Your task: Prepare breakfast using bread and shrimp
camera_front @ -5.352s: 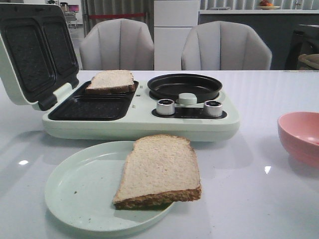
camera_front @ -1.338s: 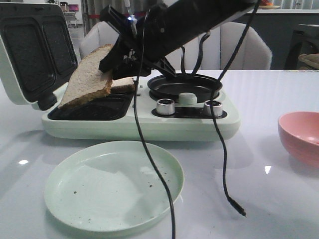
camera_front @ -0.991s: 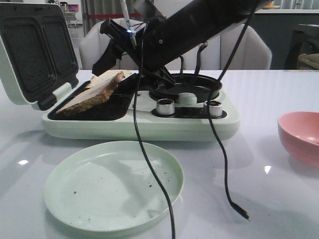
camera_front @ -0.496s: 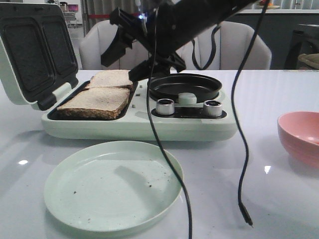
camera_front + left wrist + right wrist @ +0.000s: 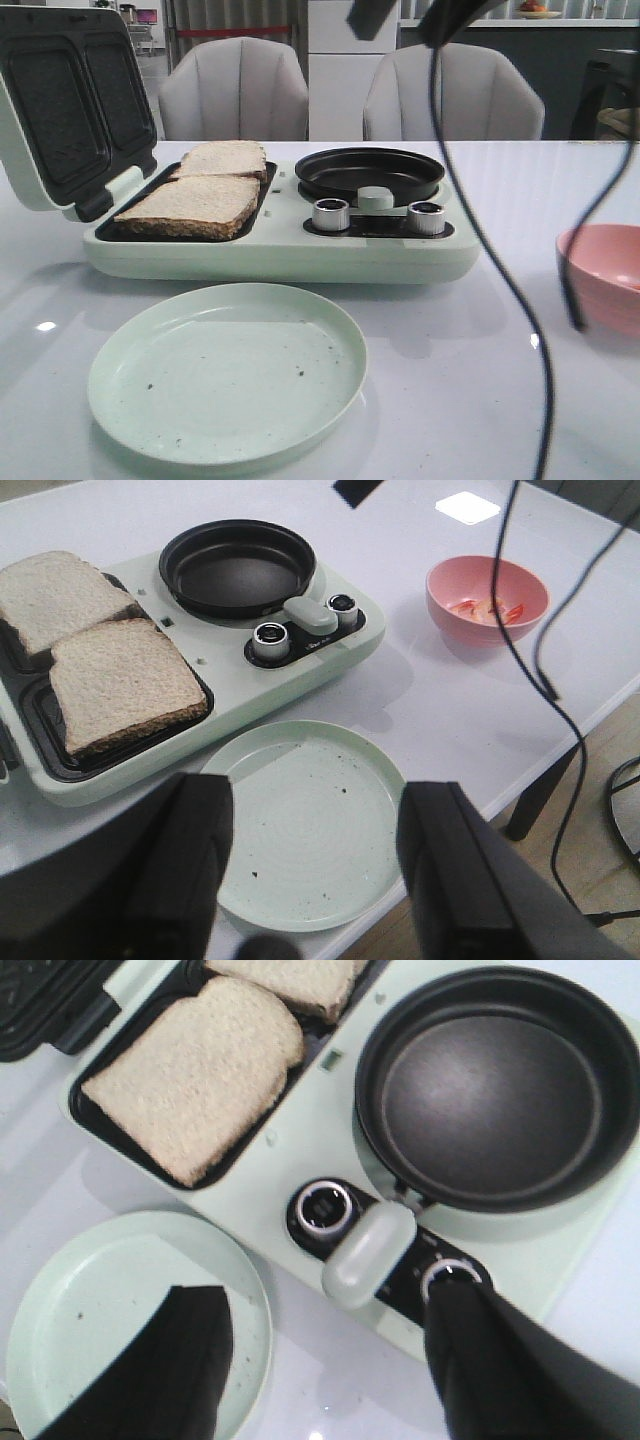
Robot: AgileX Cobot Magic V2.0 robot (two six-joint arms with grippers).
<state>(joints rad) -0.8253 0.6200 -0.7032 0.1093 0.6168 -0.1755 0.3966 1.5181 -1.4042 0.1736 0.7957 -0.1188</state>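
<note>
Resting now in the left trays, both bread slices point(image 5: 196, 195) are leaving the plate point(image 5: 228, 372) bare. Both tools, left point(image 5: 315, 865) and right point(image 5: 325, 1360), are hanging wide open, empty. Shrimp point(image 5: 488, 608) are waiting, probably next.

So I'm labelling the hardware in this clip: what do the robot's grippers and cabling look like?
Both grippers have broad, flat, matte black fingers with squared edges and no visible markings: the left gripper and the right gripper look alike. In the front view, thin black cables hang loose from a dark arm part at the top edge, dangling over the table.
</note>
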